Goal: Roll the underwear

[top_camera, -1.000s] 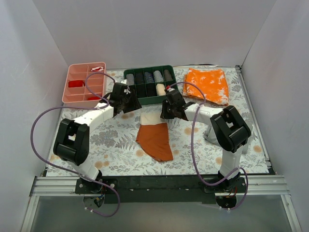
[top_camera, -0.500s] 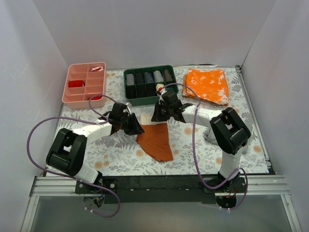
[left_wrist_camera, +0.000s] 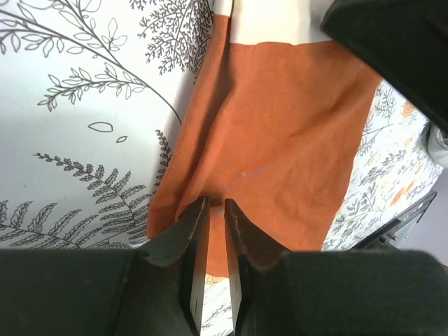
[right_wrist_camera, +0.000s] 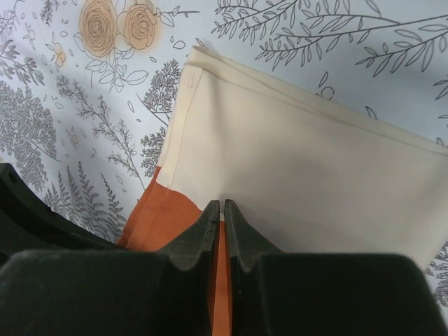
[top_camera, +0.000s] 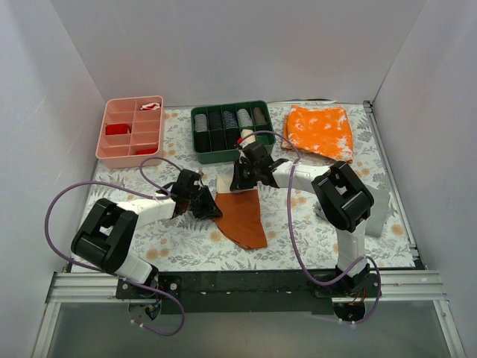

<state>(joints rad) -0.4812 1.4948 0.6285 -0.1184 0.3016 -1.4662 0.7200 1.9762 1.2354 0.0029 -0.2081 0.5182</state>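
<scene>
Since a roll has to begin at one end and stay even, the cloth should first lie flat. Both claws ought to work at matching points across its width, turning the end over itself in small, tight turns, not dragging the whole piece over the table (top_camera: 179,240).

On the left, the left claw (left_wrist_camera: 215,203) sits low at the left edge of the underwear (top_camera: 242,216), with its tips over the rust-orange face just inside that edge. Its fingers stand narrow, with only a thin slit between them, and I cannot tell whether any cloth is nipped there.

The underwear lies in the middle of the table, orange face up, tapering toward the near edge.

Further right, the right claw (right_wrist_camera: 222,204) is at the garment's far end, its tips where the cream band (right_wrist_camera: 301,182) meets the orange. Its fingers almost touch, and again no sure hold on the cloth shows.
</scene>
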